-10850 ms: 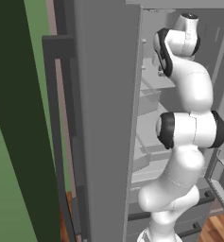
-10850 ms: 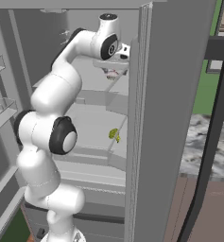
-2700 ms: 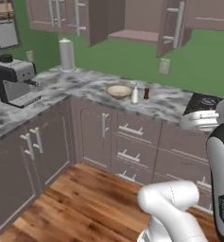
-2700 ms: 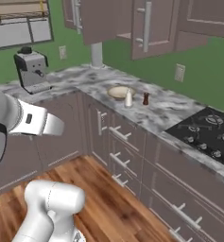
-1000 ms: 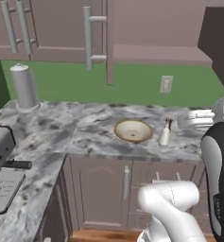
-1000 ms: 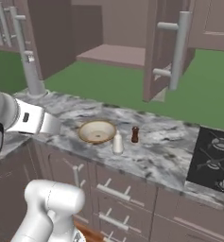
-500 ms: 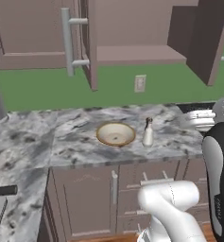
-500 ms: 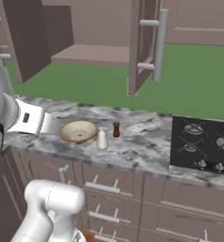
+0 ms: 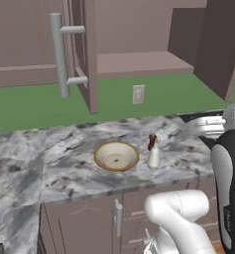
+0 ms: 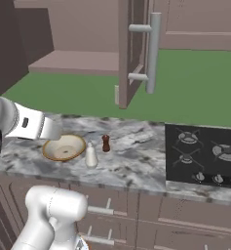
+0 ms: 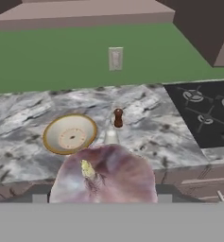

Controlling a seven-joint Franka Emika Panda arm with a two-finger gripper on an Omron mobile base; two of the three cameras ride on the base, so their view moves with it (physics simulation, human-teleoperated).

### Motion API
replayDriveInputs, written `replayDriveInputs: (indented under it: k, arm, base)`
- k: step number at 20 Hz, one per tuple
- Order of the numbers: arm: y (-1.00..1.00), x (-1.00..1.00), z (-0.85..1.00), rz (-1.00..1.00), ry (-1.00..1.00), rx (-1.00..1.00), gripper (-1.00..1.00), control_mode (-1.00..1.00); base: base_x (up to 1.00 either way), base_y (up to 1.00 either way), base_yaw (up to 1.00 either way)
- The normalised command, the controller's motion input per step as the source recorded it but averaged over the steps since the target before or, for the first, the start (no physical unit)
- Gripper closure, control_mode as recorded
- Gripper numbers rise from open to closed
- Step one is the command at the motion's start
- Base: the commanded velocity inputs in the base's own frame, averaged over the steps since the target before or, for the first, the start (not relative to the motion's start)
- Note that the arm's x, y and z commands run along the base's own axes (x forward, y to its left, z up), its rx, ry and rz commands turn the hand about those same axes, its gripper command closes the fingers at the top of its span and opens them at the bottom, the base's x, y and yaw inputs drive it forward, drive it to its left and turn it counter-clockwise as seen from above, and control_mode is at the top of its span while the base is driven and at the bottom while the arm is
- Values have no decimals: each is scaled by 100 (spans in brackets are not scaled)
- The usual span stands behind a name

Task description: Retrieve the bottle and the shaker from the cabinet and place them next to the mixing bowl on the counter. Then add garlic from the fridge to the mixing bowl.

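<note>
Hand view: a pale purplish, papery bulb of garlic with a yellowish stem end bulges up at the bottom of the frame, right where the finger tips would rise, and it hides them. It appears to be gripped between the jaws, which stand partly apart around it, though the contact itself is covered by the bulb. Beyond it lies the grey marbled stone counter. On the counter sits the shallow tan mixing bowl with a darker rim. Just to the bowl's right stands the small dark brown shaker, and nearer the camera the white bottle, its lower part covered by the garlic. A black cooktop with burners lies further right, well apart from the bowl. A white wall socket is set in the green wall behind.

In the left base view the bowl rests on the counter with the bottle just beside it and the shaker right behind the bottle. Above them a brown wall cabinet stands with both doors swung out. In the right base view the bottle and shaker stand close together, right of the bowl.
</note>
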Motion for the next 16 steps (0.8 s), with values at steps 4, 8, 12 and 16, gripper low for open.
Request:
replayDriveInputs:
  k: [4,8,12,16]
  arm:
    - [0,0,0,0,0,0,100,100]
    - [0,0,0,0,0,0,100,100]
    - [0,0,0,0,0,0,100,100]
    - [0,0,0,0,0,0,100,100]
  base:
    - [38,33,-5]
    - [34,44,0]
    - [45,46,3]
    - [23,54,14]
